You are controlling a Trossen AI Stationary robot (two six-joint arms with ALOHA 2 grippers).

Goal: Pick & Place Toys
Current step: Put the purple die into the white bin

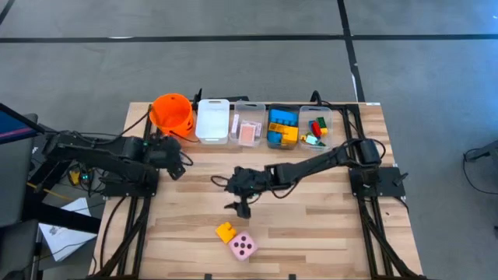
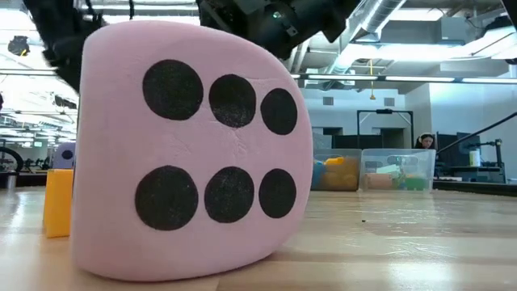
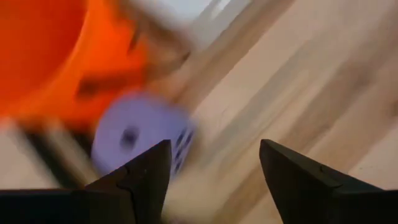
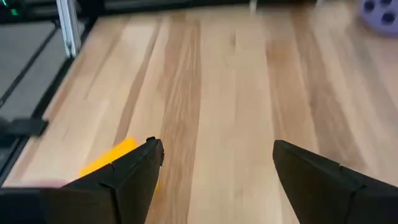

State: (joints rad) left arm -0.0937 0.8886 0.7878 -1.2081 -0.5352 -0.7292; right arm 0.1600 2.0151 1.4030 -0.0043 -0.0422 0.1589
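No readable text, labels or brands

Only pips are shown: six black dots on the pink soft die (image 2: 190, 158) filling the left of the low view; no numerals are seen.

grey floor (image 1: 233, 62) crossed by dark lines, wooden table (image 1: 311, 225), exposed ceiling ducts (image 2: 388, 16), strip lights

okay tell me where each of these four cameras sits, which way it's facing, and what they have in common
High view: overhead, looking straight down; shows both arms, left gripper by the orange bucket, right gripper mid-table.
Low view: table height, looking level; pink die fills it, arm parts above.
Left wrist view: on the left arm; open fingers, purple die, bucket.
Right wrist view: on the right arm; open fingers, yellow brick.
Shared: high and low both show pink die and yellow brick.
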